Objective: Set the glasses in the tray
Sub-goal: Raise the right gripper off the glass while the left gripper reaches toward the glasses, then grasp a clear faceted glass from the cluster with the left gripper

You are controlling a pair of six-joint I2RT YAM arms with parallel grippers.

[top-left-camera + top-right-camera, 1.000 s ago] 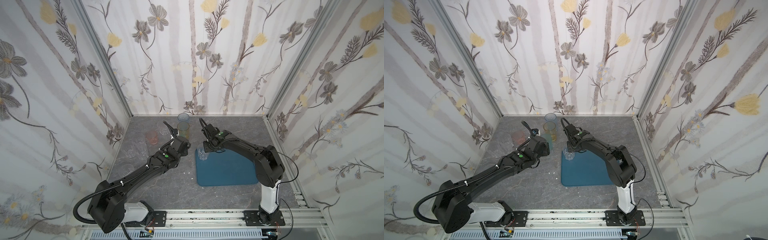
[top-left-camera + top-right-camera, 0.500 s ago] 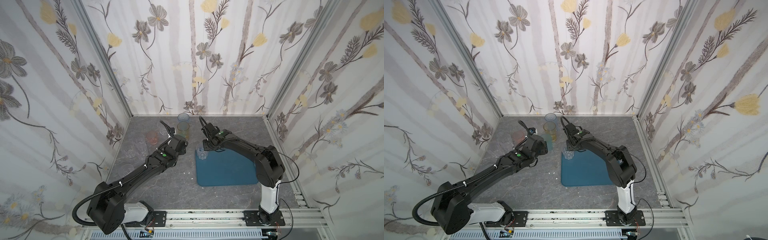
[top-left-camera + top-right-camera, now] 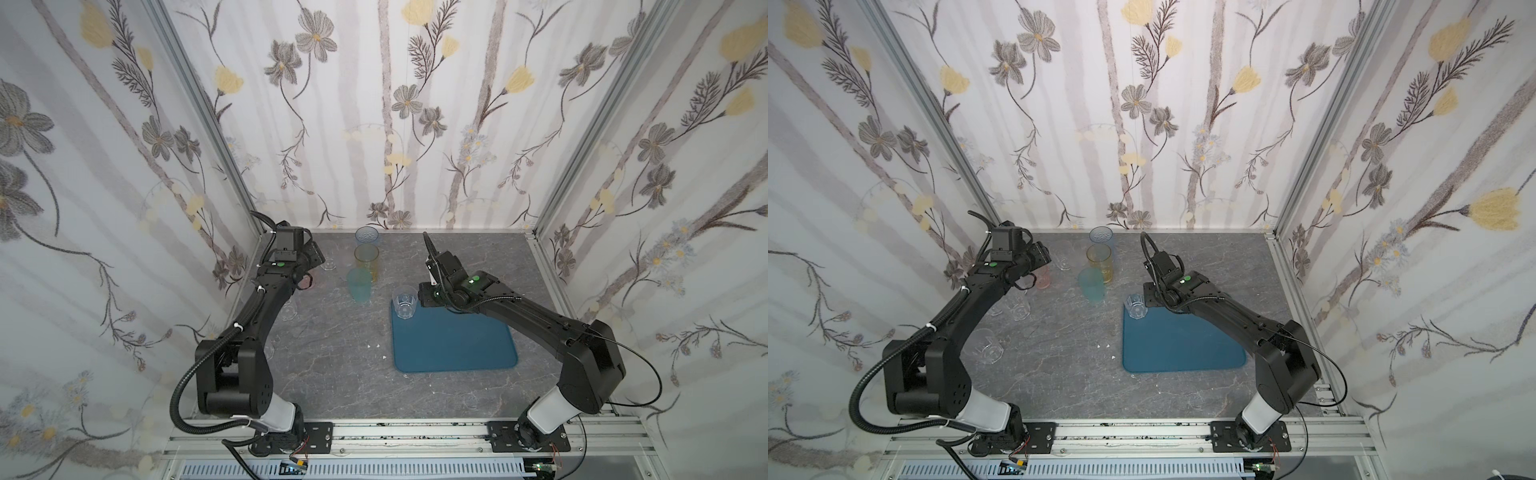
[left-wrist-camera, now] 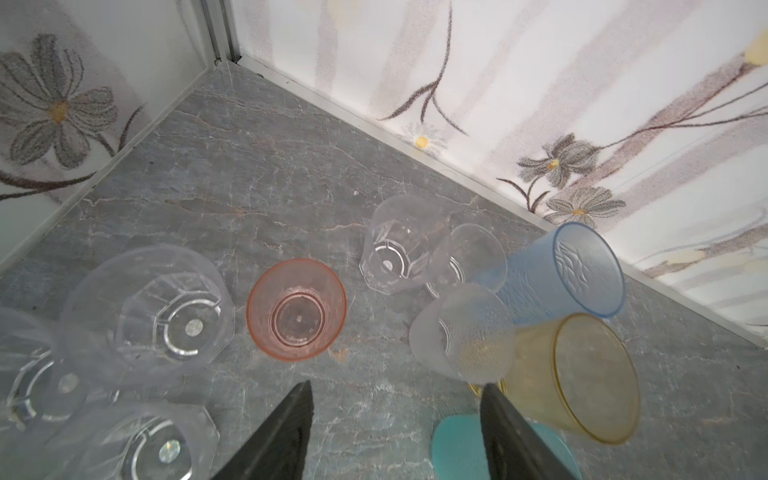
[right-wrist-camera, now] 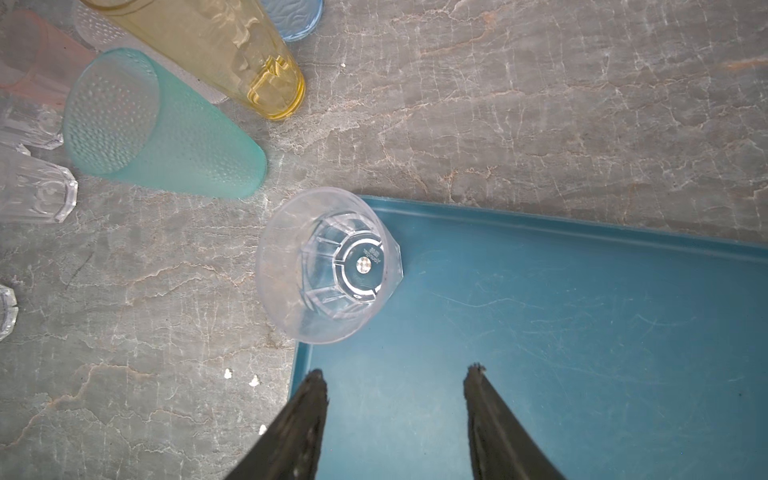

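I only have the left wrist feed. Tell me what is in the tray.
Observer: One clear faceted glass stands upright in the far left corner of the tray; nothing else is in it.
Operator: Report the right gripper.
Observer: The right gripper is open and empty.
Operator: Describe the teal glass; I see only a sliver.
Observer: The teal glass stands upright on the table, left of the tray and off it.

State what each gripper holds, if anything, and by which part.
Nothing is held. The left gripper and right gripper are open and empty; the clear glass stands free on the tray.
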